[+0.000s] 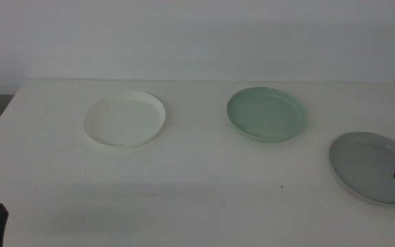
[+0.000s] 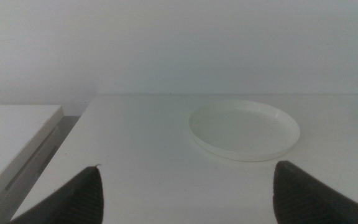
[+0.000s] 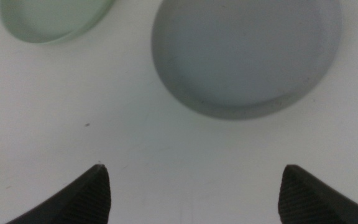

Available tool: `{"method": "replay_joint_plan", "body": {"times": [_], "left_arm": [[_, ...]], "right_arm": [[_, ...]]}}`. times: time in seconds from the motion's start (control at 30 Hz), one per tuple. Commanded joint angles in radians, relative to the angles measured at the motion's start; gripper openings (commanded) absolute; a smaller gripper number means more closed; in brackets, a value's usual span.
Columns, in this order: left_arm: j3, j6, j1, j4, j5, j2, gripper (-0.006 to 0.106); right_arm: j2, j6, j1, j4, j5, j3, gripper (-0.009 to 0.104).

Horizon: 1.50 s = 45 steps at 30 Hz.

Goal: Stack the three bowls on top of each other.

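Hovering with jaws spread, right gripper (image 3: 191, 186) faces the grey bowl (image 3: 247, 53); left gripper (image 2: 185, 193) spread too

A plain white table (image 1: 197, 199) carries three shallow bowls, each resting flat on its surface and well apart from the others: the white bowl (image 1: 125, 119) toward the left, the mint green bowl (image 1: 266, 114) right of the middle at about the same depth, and the grey bowl (image 1: 370, 167) nearer the front by the right edge. A few tiny dark specks dot the tabletop in front of the bowls, and a second pale surface (image 2: 11, 134) stands beside the table's left edge
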Motion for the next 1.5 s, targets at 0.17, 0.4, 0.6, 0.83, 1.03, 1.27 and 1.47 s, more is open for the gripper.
{"method": "replay_joint_plan", "body": {"times": [0.17,0.4,0.6,0.83,1.03,1.27,1.47], "left_arm": [[0.0,-0.011,-0.002,0.001,-0.015,-0.004,0.094],[0.0,-0.011,-0.002,0.001,-0.015,-0.004,0.094],[0.0,-0.011,-0.002,0.001,-0.015,-0.004,0.094],[0.0,-0.011,-0.002,0.001,-0.015,-0.004,0.094],[0.0,-0.011,-0.002,0.001,-0.015,-0.004,0.094],[0.0,-0.011,-0.002,0.001,-0.015,-0.004,0.094],[0.0,-0.011,-0.002,0.001,-0.015,-0.004,0.094]], "right_arm": [[0.326,-0.002,-0.04,-0.058,0.056,-0.242,0.091],[0.61,-0.042,-0.186,-0.057,0.133,-0.439,0.088],[0.807,-0.081,-0.24,-0.1,0.124,-0.512,0.086],[0.985,-0.073,-0.243,-0.159,0.101,-0.581,0.078],[1.05,-0.055,-0.243,-0.186,0.097,-0.592,0.06],[1.065,-0.055,-0.243,-0.19,0.075,-0.592,0.033],[1.061,-0.055,-0.243,-0.239,0.083,-0.592,-0.003]]}}
